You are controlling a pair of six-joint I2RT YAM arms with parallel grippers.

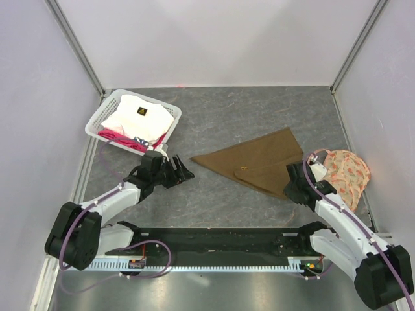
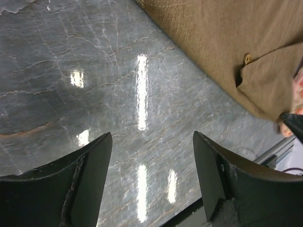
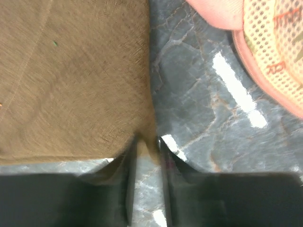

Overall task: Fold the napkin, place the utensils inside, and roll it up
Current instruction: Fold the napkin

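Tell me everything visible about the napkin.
The napkin is plain olive-brown woven cloth, folded into a triangle, flat on the grey table, with a smaller flap turned over at its near edge. A gold glint shows at that flap. The right end effector has just let go of its near right corner; the left end effector is open, clear of it.

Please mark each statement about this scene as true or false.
1. The napkin is folded into a triangle. True.
2. The left gripper is shut on the napkin. False: its fingers are open over the bare table.
3. The right gripper has just let go of a corner of the napkin. True.
4. The white basket stands at the right side. False: it stands at the far left.
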